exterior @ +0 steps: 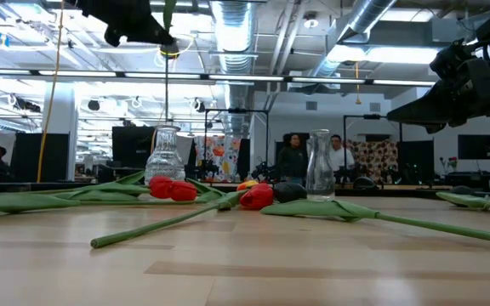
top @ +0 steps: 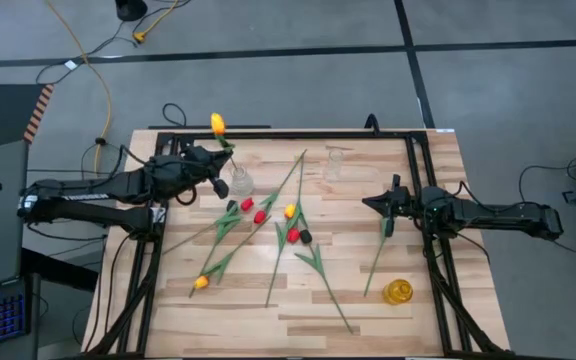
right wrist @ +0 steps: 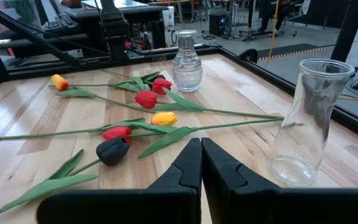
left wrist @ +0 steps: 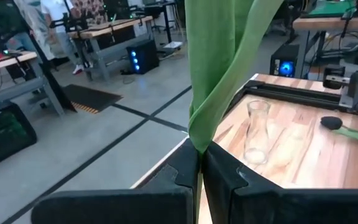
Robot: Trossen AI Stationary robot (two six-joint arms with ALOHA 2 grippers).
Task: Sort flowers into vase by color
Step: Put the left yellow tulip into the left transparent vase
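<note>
**Lowering a yellow tulip into the round vase**

High view: left gripper (top: 211, 160) clamped on the stem of a yellow tulip (top: 217, 125), raised above the far-left part of the table (top: 438, 310), just beside the round glass vase (top: 240, 183). Right gripper (top: 389, 207) waiting over the right side, near a green stem. Other tulips lying loose mid-table: red (top: 260, 215), yellow (top: 290, 211) and a near-black one (top: 305, 237). Tall clear vase (top: 335, 162) at the far edge, yellow vase (top: 398, 292) near right.

Low view: held stem (exterior: 166, 76) hanging roughly plumb over the round vase's mouth (exterior: 165, 130). Best to centre the stem tip on the opening first, then descend straight and slowly; probably release only once the stem is well inside.

Left wrist view: fingers (left wrist: 179, 177) pressed together on the stem, broad green leaf (left wrist: 222, 68) blocking much of the sight line. Worth watching that leaf for snagging on the rim.

Right wrist view: right gripper's fingers together, holding nothing; loose tulips spread ahead.
</note>
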